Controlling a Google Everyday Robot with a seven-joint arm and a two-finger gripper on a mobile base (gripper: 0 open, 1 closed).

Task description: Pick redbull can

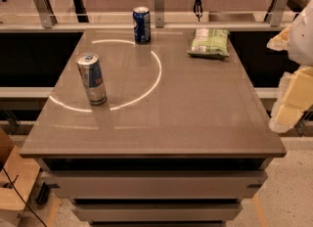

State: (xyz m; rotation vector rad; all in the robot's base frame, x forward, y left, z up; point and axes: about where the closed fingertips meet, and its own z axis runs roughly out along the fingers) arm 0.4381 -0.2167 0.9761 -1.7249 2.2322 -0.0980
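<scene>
The redbull can (91,79) is tall, slim, silver and light blue with a small red mark and a silver top. It stands upright on the left side of the brown table (195,118). My gripper (289,101) shows as pale cream parts at the far right edge of the camera view, beside the table's right edge. It is far to the right of the can and not touching it.
A shorter, wider dark blue can (142,24) stands at the table's far edge. A green snack bag (209,42) lies at the far right. A metal railing (156,6) runs behind the table. A bright ring of light reflects on the tabletop.
</scene>
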